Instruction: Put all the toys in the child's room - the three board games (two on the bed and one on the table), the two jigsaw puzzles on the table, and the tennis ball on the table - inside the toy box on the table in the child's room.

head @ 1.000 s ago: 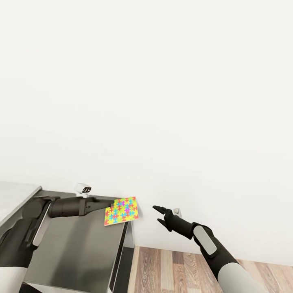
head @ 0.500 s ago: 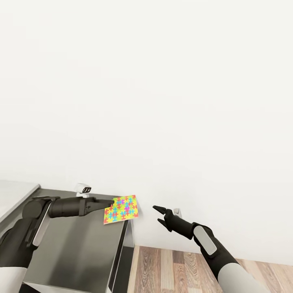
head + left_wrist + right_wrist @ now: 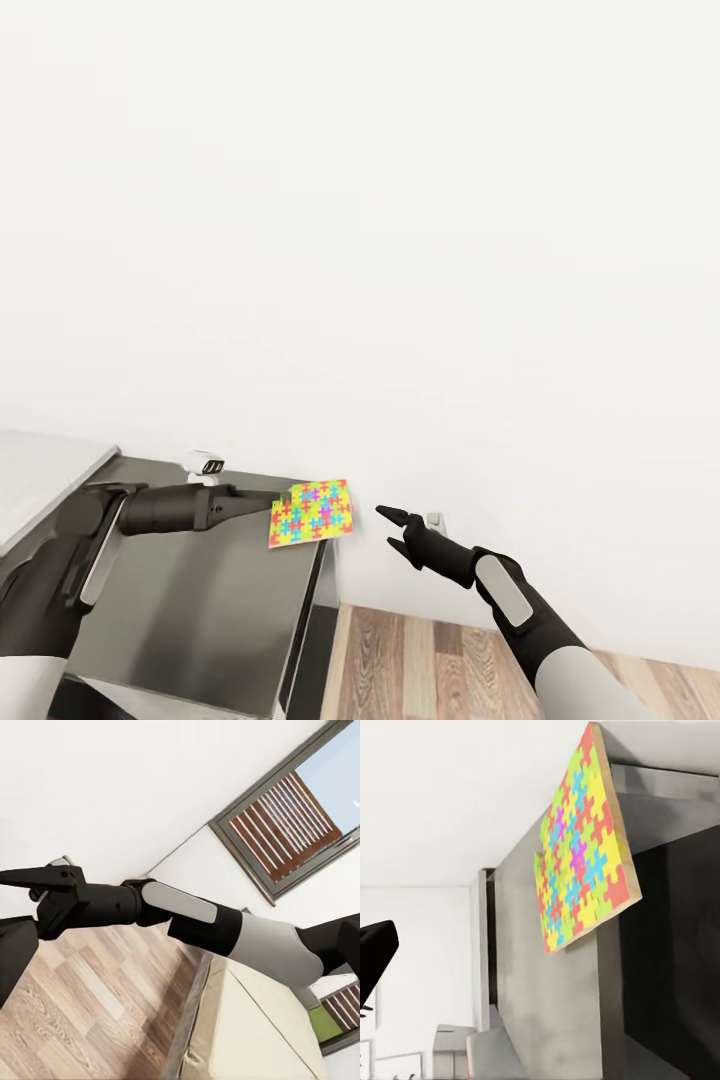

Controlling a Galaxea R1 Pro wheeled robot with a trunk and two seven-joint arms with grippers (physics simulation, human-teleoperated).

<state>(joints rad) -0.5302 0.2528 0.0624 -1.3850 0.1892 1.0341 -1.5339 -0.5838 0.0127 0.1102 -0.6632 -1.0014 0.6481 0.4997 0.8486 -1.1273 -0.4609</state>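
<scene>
By a multicoloured jigsaw puzzle (image 3: pixel 311 513), left hand (image 3: pixel 268 497) overhangs table (image 3: pixel 200 610).

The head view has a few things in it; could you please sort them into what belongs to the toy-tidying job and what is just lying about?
Part of the job:
- jigsaw puzzle, lying loose over the table's edge
- table, dark grey corner section
- right gripper, open and empty

Just in view:
- white wrist camera on the left arm
- wrist camera on the right arm
</scene>
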